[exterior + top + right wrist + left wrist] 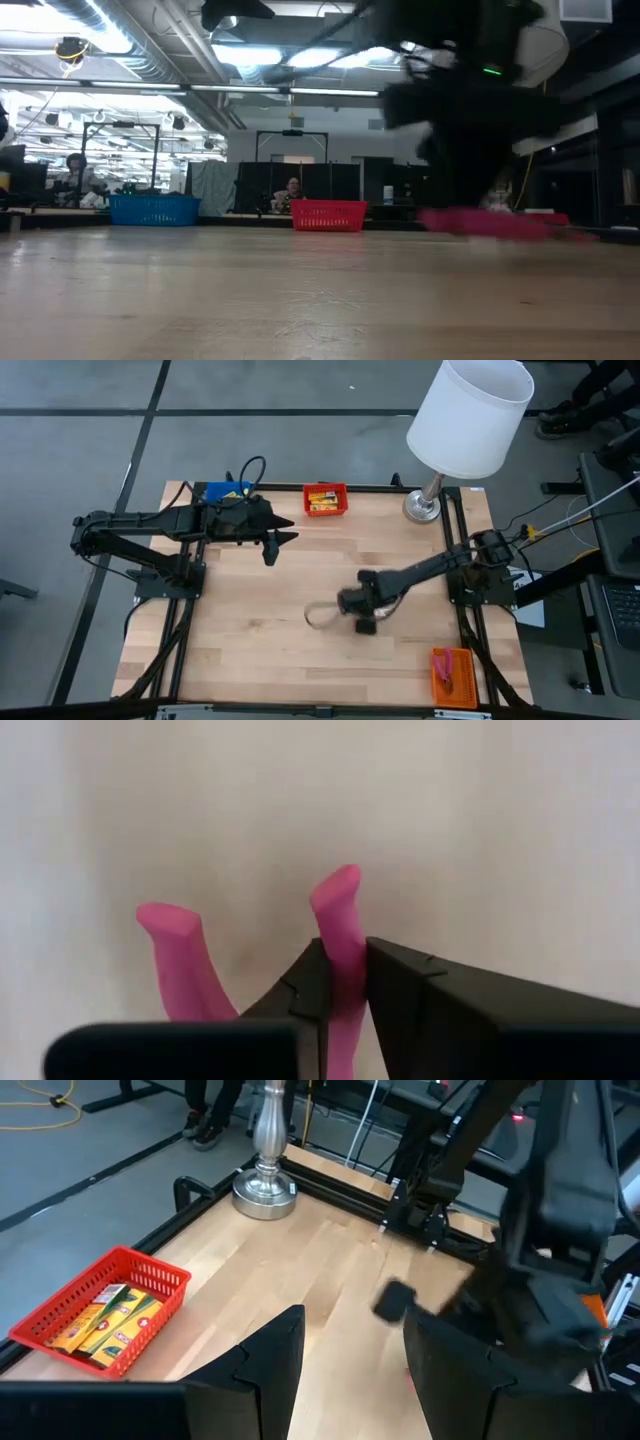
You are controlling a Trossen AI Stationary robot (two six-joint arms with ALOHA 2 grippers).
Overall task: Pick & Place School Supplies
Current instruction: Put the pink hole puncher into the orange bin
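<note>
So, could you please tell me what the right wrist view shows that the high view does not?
Only the right wrist view shows the right tool shut on one pink handle of the pink-handled tool, the second handle splayed free beside it.

Only the high view shows the layout: the left tool open near the blue tray, the red tray with yellow packets, the orange tray and the lamp.

Both show the right tool over the wooden table.
</note>
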